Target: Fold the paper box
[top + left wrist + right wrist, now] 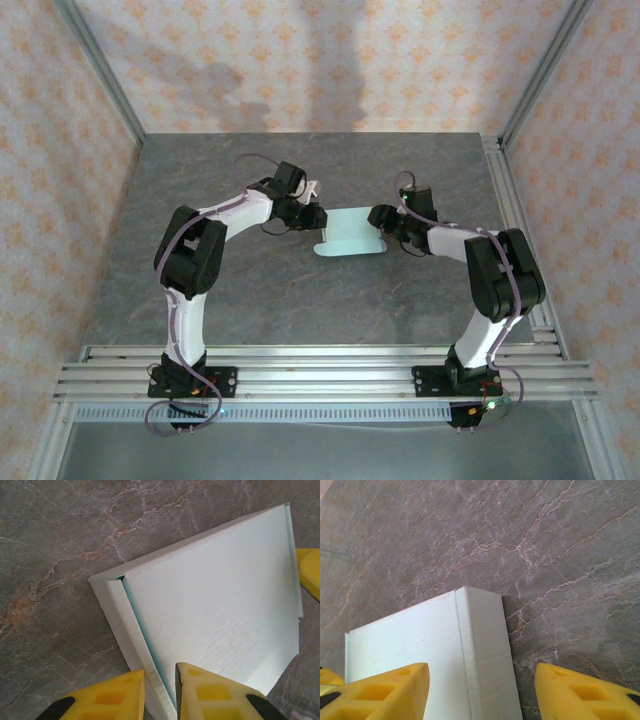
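Lying with its lid down over the top: paper box (350, 233) (side walls raised)

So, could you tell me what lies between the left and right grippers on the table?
The paper box lies between the left gripper and the right gripper, with one gripper at each end of it, as the top view shows.

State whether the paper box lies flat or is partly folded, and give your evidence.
Partly folded: the paper box has a creased side flap bent away from the main panel at each end, seen in both wrist views.
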You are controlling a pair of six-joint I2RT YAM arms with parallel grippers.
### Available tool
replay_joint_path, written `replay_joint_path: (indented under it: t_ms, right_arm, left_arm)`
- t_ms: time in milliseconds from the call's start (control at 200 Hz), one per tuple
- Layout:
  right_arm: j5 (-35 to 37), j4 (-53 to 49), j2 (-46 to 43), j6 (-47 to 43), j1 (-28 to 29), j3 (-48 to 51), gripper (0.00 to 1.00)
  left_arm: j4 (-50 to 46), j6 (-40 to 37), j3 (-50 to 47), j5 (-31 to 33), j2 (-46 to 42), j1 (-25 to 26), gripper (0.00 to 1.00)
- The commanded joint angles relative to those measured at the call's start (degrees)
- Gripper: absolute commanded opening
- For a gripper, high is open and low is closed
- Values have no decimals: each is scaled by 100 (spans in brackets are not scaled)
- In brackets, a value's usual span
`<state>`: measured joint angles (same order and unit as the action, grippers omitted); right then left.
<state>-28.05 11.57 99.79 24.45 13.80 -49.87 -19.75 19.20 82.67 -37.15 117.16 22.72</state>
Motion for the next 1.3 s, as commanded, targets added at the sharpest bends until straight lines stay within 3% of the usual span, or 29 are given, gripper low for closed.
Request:
replay_joint_path:
  t_ms: [0, 215, 320, 556, 726, 881, 1126, 1296]
  right_arm:
    - [118, 12, -208, -61, -29, 82, 58]
    - [146, -32, -280, -89, -31, 58, 58]
    - [160, -65, -302, -98, -35, 30, 58]
    - [122, -62, -332, -45, -36, -6, 59]
    - [-165, 77, -367, 58, -38, 21, 77]
    - [-319, 322, -373, 190, -51, 173, 83]
    - [-879, 1049, -239, 732, -93, 385, 84]
    - [-1270, 1694, -31, 1281, -98, 419, 77]
  left_arm:
    - [115, 79, -169, 5, 114, -67, 22]
    - [219, 101, -351, 85, 126, -133, 22]
    - [382, 144, -461, -25, 88, -180, 16]
    - [491, 148, -584, -117, 63, -251, 14]
    - [497, 130, -603, -120, 96, -268, 12]
    - [539, 159, -634, -88, 131, -293, 12]
    - [569, 167, -691, -82, 137, -330, 10]
    - [546, 161, -700, -56, 141, -332, 10]
